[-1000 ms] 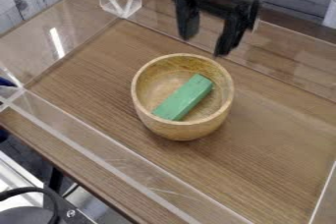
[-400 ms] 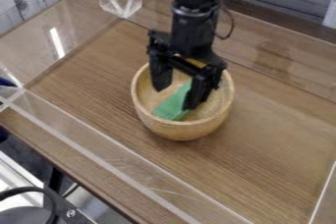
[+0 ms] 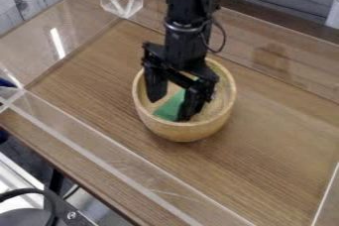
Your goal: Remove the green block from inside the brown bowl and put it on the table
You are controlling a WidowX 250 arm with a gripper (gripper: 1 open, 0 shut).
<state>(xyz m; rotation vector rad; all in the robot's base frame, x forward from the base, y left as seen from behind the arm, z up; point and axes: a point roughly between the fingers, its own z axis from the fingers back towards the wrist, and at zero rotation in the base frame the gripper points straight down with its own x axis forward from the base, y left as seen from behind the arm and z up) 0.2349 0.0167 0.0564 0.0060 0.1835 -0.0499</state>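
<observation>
Since a second ago the gripper (image 3: 176, 91) has come down from above the far rim of the brown bowl (image 3: 185, 129) into its hollow. Its black body now hides most of the green block (image 3: 171, 108), leaving only patches of green between and below the fingers. The block lies inside the bowl, between the wide-spread fingers; whether they touch it cannot be made out. The bowl rests on the table (image 3: 93, 71).

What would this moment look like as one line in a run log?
stage: reaching | gripper: open, inside bowl | block: in bowl, not gripped
</observation>
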